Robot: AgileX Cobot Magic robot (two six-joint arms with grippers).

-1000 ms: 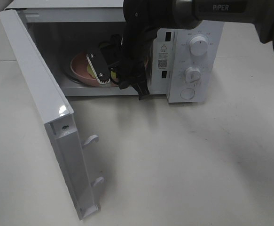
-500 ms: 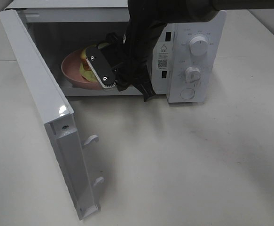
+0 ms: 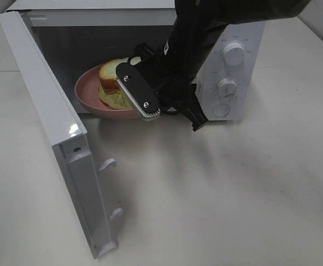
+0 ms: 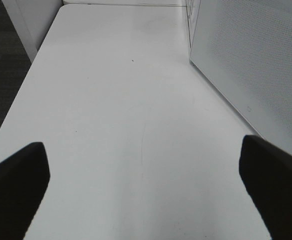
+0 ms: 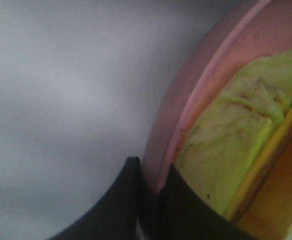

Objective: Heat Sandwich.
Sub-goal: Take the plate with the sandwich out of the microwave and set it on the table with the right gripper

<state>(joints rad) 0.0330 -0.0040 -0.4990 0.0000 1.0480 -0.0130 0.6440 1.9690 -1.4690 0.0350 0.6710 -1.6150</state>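
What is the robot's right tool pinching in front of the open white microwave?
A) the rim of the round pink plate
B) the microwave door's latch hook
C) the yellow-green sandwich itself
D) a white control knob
A: the right tool is shut on the rim of the round pink plate, while the yellow-green sandwich lies on that plate, ungripped.

Nothing here can really be read. On the microwave (image 3: 95, 4), the control panel (image 3: 249, 75) has tiny marks ringed round its upper dial (image 3: 234, 54) and lower dial (image 3: 226, 87), but they are too small and blurred to make out.
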